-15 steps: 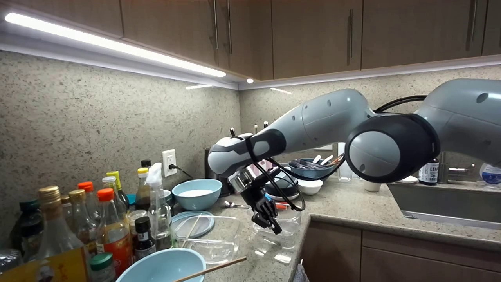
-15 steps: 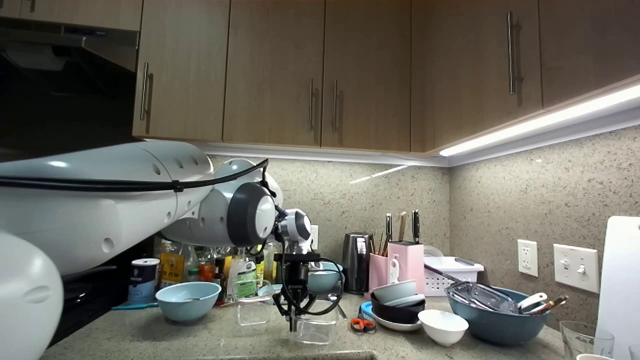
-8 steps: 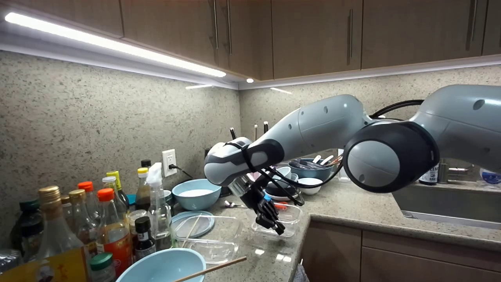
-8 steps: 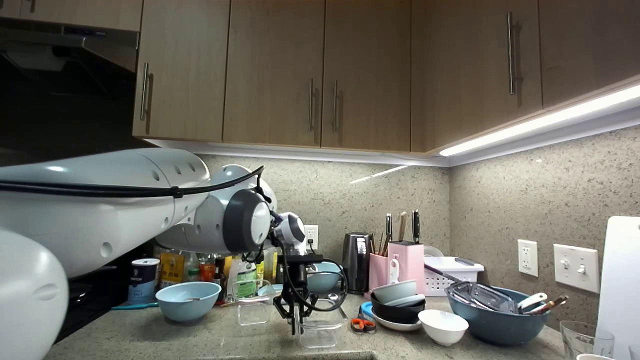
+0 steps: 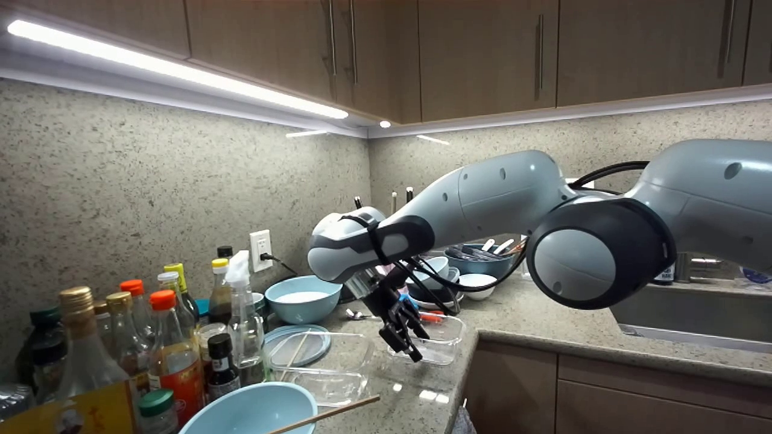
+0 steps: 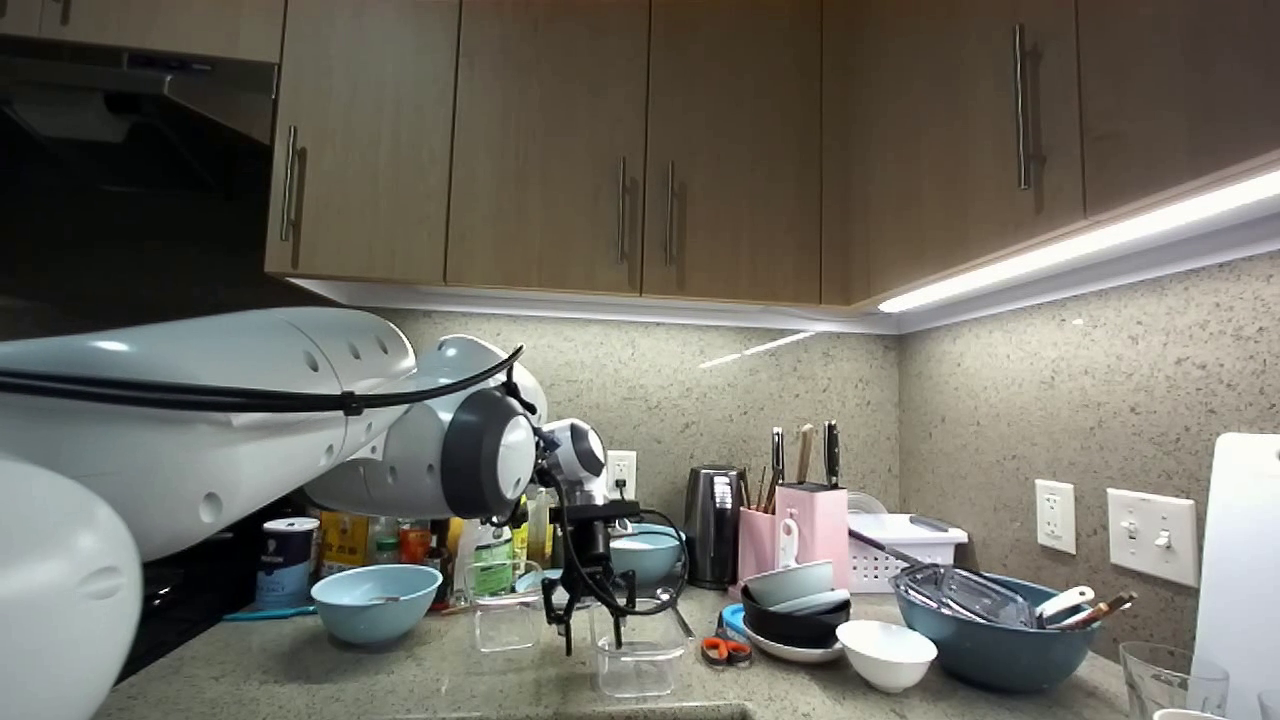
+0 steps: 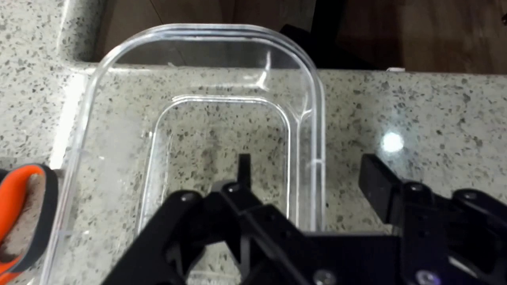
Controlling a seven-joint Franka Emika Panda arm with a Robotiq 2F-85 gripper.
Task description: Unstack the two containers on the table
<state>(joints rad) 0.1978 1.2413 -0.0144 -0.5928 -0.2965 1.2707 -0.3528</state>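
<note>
Work from the table's front edge toward the wall. Near the inner corner, close to that edge, you have the nearer container, level, its base on the surface. Your pincer is above it: the fingers stand well apart and grip nothing. In the wrist view, the wall opposite the scissors runs between them, one finger over the interior, the other outside; whether the tips reach below the rim cannot be told. Farther back from the edge, well apart from the nearer container, locate the farther container, level on the table near a light blue bowl. Step in hand, as judged: release and clear-off; the two containers stand separately, so the unstacking appears complete. Next move: raise the pincer straight up, fingers spread, until both tips clear the rim. Do not travel sideways first; the inside finger may catch the wall and drag the container. Confirm that it does not lift along, then retract.
</note>
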